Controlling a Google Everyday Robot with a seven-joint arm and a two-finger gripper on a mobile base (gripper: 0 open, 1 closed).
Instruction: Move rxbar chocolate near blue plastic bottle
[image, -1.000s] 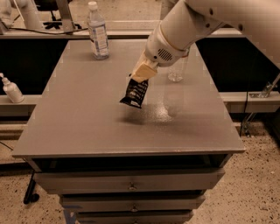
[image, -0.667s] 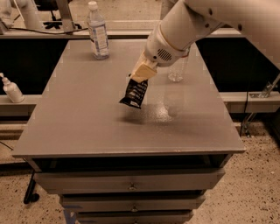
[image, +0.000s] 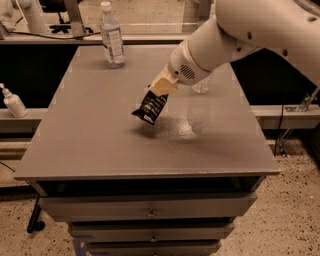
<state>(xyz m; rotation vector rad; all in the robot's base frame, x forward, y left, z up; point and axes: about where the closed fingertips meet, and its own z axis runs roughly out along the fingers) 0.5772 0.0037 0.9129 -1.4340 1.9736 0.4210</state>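
Pinching the rxbar chocolate (image: 151, 107) aloft for carrying, the tool (image: 162, 87) hung well apart from the blue plastic bottle (image: 112, 39).

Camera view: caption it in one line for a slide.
Pincer shut on the flat black rxbar chocolate wrapper above the grey table; blue-labelled clear plastic bottle stands at its far-left corner.

The gripper (image: 161, 90), over the middle of the table (image: 90, 140), covers the top end of the rxbar (image: 151, 108) it clamps. The rxbar's white text is too small to read. The arm (image: 260, 30) runs off the top and right edges and hides most of a clear bottle (image: 201, 89). The bottom edge cuts the drawers (image: 150, 212).
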